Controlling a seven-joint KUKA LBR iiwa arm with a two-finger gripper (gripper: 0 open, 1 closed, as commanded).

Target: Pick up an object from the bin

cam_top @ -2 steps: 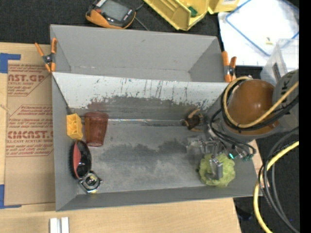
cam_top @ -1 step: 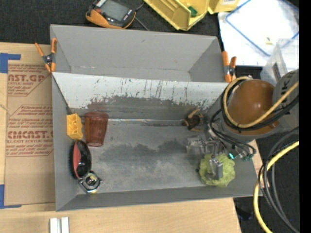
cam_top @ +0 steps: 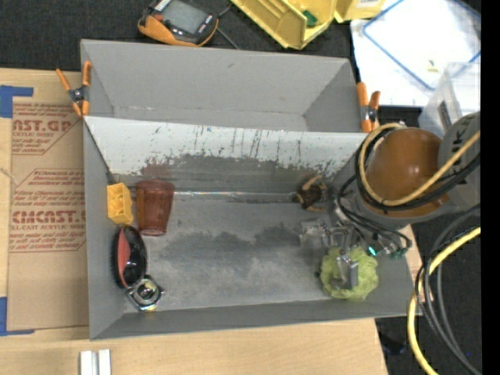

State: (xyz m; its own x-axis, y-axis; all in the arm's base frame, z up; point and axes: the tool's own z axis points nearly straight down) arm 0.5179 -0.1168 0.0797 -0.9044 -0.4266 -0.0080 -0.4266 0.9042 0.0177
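Note:
My gripper [cam_top: 346, 269] is low in the bin's front right corner, pressed down onto a yellow-green fluffy lump [cam_top: 361, 283] that bulges out around and beneath it. Part of the lump is hidden under the gripper. A small brown thing [cam_top: 311, 193] lies just behind it, near the right end of the back wall's foot.
Along the left wall lie a yellow block [cam_top: 119, 202], a red see-through cup [cam_top: 154, 206], a black and red rounded object [cam_top: 129, 256] and a small round metal-rimmed thing [cam_top: 144, 292]. The arm with its brown dome and cables hangs over the right rim. Bare floor spans the middle.

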